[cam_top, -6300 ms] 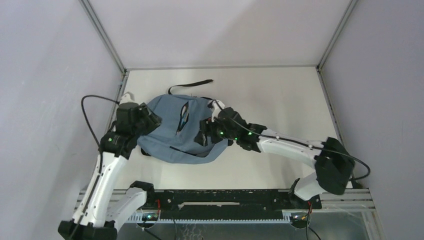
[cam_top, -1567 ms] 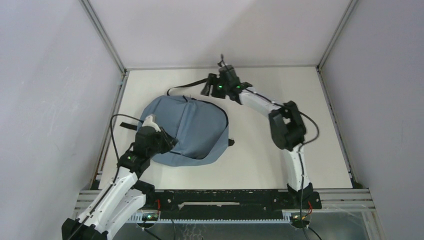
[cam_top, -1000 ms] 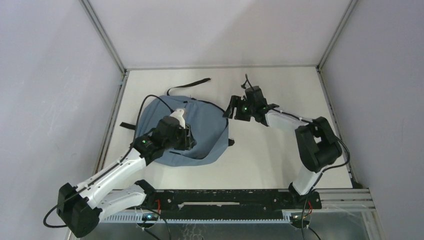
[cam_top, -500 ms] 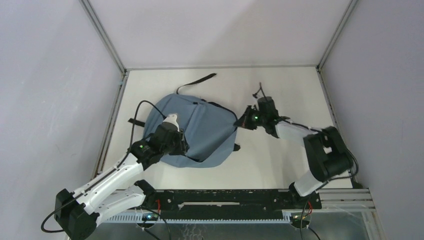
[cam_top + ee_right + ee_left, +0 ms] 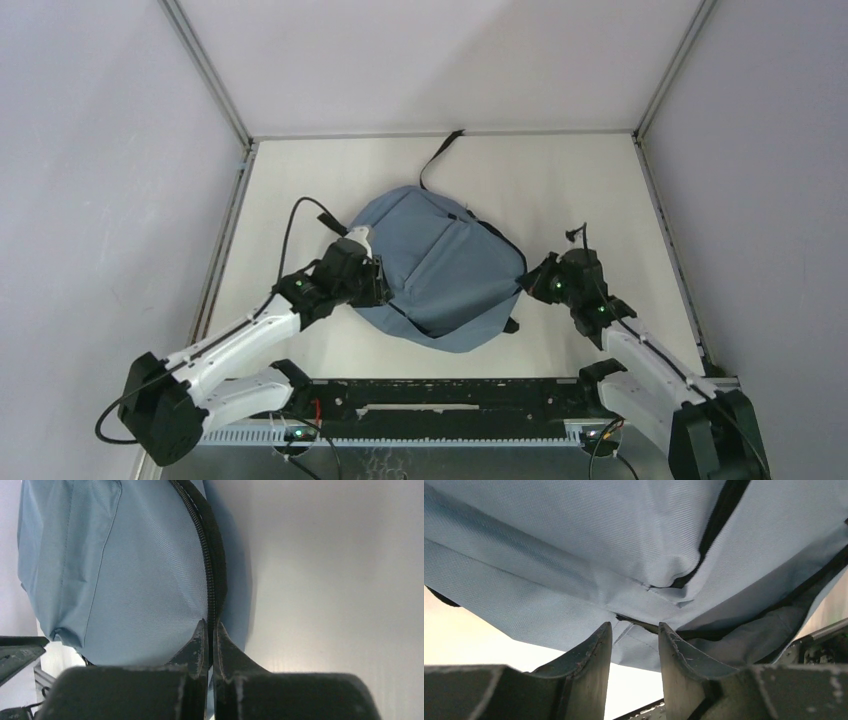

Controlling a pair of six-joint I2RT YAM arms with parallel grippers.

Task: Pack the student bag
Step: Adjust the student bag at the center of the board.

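Slid rightward, student bag (image 5: pixel 440 265), interior hidden; right gripper (image 5: pixel 210 626) pinches trim (image 5: pixel 215 575).

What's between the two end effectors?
The student bag lies between the left end effector and the right end effector, only the right one gripping an edge; the top view shows it.

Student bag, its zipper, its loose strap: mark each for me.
student bag (image 5: pixel 440 265), top external view, middle of blue panel.
zipper (image 5: pixel 207 580), right wrist view, black teeth along bag's edge.
loose strap (image 5: pixel 436 155), top external view, midway along it.
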